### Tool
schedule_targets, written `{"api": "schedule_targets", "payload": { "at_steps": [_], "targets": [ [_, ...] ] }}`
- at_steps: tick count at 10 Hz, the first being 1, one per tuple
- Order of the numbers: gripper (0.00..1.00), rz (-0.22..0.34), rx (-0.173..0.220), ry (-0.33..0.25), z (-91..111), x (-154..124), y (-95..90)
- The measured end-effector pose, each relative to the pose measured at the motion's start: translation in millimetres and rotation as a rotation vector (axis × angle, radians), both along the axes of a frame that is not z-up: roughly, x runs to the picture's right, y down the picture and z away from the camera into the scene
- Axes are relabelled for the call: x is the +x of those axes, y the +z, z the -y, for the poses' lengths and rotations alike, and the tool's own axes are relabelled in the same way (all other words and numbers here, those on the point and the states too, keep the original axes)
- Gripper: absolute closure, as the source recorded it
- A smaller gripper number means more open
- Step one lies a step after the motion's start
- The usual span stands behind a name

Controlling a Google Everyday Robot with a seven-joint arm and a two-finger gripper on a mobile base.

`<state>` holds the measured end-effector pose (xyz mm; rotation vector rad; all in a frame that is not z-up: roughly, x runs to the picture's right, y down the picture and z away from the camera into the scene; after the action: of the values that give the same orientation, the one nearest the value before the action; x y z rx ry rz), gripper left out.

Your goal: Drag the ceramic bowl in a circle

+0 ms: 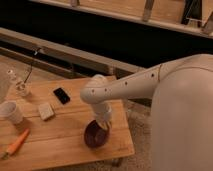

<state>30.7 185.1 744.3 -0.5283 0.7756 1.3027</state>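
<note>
The ceramic bowl (94,135) is a glossy dark maroon round bowl near the right front corner of the wooden table (60,137). My white arm reaches from the right and bends down over it. The gripper (103,125) sits at the bowl's right rim, shut on the rim. Part of the bowl's right side is hidden behind the wrist.
A white cup (11,112) stands at the table's left. An orange carrot (16,143) lies at the front left, a pale sponge (46,110) and a black phone (62,95) toward the middle. A clear glass object (19,86) sits at the back left. The table's right edge is close to the bowl.
</note>
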Motion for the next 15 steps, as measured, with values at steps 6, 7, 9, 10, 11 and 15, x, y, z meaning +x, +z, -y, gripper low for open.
{"api": "schedule_targets", "payload": {
  "at_steps": [6, 7, 9, 10, 11, 15],
  "targets": [
    [1.00, -0.090, 0.090, -0.010, 108, 23, 90.4],
    [1.00, -0.107, 0.102, -0.020, 131, 24, 104.3],
    [1.00, -0.117, 0.124, -0.051, 168, 11, 129.2],
    [1.00, -0.107, 0.130, -0.073, 185, -9, 147.7],
    [1.00, -0.093, 0.133, -0.086, 193, -26, 161.4],
    [1.00, -0.003, 0.121, -0.095, 198, -96, 199.3]
  ]
}}
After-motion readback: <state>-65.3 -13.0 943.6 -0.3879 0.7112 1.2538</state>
